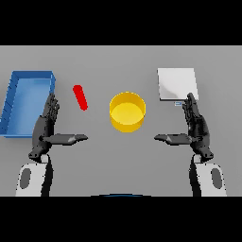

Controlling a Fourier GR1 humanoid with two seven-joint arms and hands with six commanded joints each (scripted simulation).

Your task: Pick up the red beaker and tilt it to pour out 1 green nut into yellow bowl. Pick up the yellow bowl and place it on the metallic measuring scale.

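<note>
A yellow bowl [127, 111] stands at the middle of the grey table, and I see nothing inside it. The red beaker [80, 97] appears as a slim red cylinder to the bowl's left, leaning toward the upper left. The metallic measuring scale [177, 84] is a flat silver square at the back right. My left hand [46, 126] rests open at the lower left, thumb pointing toward the bowl, below and left of the beaker. My right hand [197, 126] is open at the lower right, its fingertips reaching the scale's near edge. No green nut is visible.
A blue rectangular bin [11, 105] sits at the far left, right beside my left hand's fingers. Bare grey table lies between the two hands in front of the bowl.
</note>
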